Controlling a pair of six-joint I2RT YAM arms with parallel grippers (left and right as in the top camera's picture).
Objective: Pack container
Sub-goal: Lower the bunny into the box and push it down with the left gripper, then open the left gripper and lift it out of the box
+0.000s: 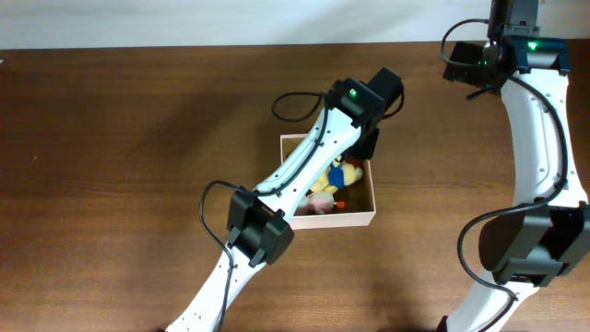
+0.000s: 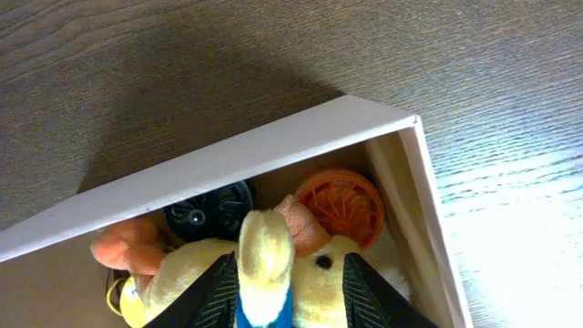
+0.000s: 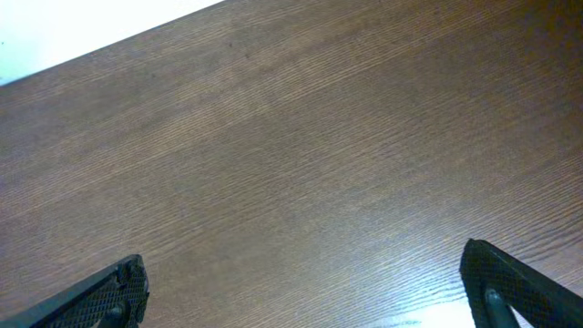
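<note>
The container (image 1: 337, 219) sits near the middle of the wooden table (image 1: 111, 138), partly covered by the left arm (image 1: 304, 171) that reaches across it. It is a shallow square box with thin white walls and a tan cardboard inside, and one corner shows sharply in the left wrist view. Several small toys are crowded into it. A yellow plush (image 2: 314, 287) with a black eye and a bit of blue lies in the middle. A ribbed orange disc (image 2: 344, 202) lies against the container's corner, a black round piece (image 2: 211, 211) sits against the wall beside it, and a peach-pink plush (image 2: 127, 244) lies further along that wall. The left gripper (image 2: 290, 264) hangs inside the container, its fingers parted and straddling the plush's upright ear (image 2: 264, 251) without pinching it. The right gripper (image 3: 302, 260) is well away from the container over bare table, with its fingers spread wide.
</note>
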